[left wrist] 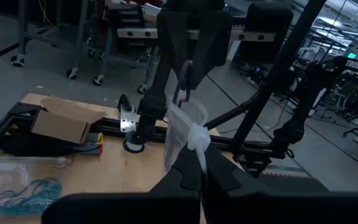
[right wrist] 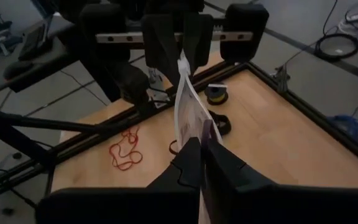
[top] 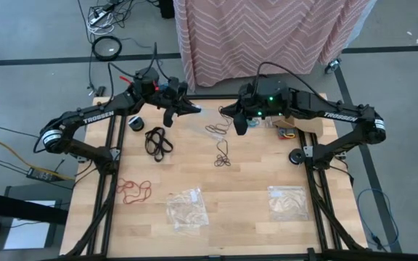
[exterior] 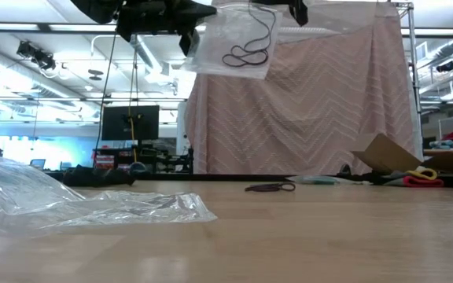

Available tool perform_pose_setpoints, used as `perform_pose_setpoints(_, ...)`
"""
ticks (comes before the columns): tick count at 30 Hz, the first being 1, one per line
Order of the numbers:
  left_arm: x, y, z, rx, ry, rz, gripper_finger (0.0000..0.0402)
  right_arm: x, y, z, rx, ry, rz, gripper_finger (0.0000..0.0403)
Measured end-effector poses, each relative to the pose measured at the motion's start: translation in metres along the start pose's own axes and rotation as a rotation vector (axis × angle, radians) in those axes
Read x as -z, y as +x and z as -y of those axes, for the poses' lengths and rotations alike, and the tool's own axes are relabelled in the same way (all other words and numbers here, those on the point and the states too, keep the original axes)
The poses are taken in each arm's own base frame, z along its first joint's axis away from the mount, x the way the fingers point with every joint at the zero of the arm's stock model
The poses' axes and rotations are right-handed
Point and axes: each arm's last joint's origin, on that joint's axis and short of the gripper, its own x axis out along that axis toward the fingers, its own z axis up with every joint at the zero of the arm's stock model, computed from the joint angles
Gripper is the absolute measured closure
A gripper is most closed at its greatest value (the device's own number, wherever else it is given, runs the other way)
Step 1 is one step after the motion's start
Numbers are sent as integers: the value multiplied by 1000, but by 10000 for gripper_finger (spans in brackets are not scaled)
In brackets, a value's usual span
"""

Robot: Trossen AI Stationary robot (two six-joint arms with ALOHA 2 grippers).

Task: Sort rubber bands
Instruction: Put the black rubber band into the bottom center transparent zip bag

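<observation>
Matt pale wooden table [top: 252, 217], clear crinkly glossy plastic bag [exterior: 234, 43].

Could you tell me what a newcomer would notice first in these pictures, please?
A clear plastic bag with dark rubber bands inside hangs above the table, pinched between the left gripper and right gripper. Below, red rubber bands lie near the left front.

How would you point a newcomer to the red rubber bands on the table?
Start at the wooden table in the high view and go to the left arm's side, near the edge closest to the camera's bottom. The red rubber bands lie there loose on bare wood. Unlike the black rubber bands farther up, they are red; unlike the neighbouring clear plastic bag, they are unbagged.
</observation>
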Motion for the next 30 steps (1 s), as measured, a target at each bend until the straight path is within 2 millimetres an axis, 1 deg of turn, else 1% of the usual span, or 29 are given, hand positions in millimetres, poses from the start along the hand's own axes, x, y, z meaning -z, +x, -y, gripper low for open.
perform_pose_setpoints(3, 0, 0, 0, 0, -1, -1, 402, -1, 0, -1, -25, -37, 6, 357)
perform_pose_setpoints(10, 0, 0, 0, 0, 0, -1, 402, 0, 0, -2, -62, -34, -13, 279)
perform_pose_setpoints(15, 0, 0, 0, 0, 0, -1, 402, -5, -2, -4, -77, -33, 33, 241)
perform_pose_setpoints(19, 0, -2, -2, -4, -8, -8, 402, -5, -3, 1, -59, -4, 24, 234)
perform_pose_setpoints(23, 0, -21, -3, -65, -20, -45, 402, -4, -6, 5, -32, 4, 0, 242)
perform_pose_setpoints(27, 3, -41, -4, -133, -29, -100, 402, 13, 2, 13, 80, -4, -155, 250)
perform_pose_setpoints(30, 5, -53, -4, -166, -34, -123, 402, 30, 17, 21, 176, -12, -293, 254)
